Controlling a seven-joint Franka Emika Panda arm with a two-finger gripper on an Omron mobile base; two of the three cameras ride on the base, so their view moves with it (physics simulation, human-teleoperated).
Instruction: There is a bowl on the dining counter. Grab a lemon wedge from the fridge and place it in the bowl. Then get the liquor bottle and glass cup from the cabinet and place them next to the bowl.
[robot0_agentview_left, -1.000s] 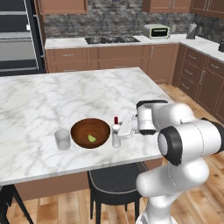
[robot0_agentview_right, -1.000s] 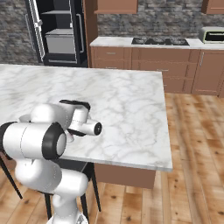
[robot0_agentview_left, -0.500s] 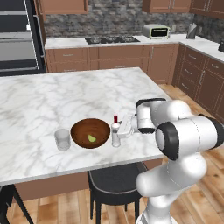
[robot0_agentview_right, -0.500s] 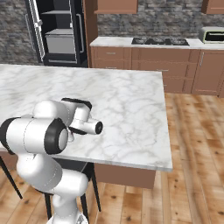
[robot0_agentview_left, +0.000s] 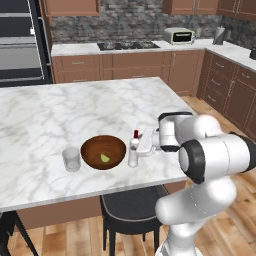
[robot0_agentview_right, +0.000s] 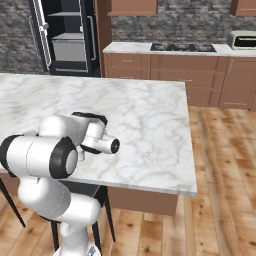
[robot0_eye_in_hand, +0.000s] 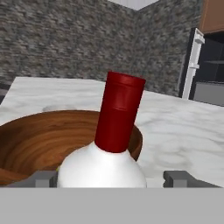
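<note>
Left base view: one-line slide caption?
Open gripper around the liquor bottle beside the bowl holding the lemon wedge, glass cup opposite.

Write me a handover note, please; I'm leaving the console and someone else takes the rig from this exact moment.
End effector: open, fingers on either side of the liquor bottle, apparently just let go; one fingertip stands apart from the glass.
Dining counter: the bowl holds the lemon wedge. The glass cup stands beside the bowl, on the far side from the arm. The bottle stands tilted beside the bowl on the arm's side.
Done: wedge in bowl, cup and bottle placed next to it.
Left: probably just back the hand straight away without tipping the bottle.
</note>
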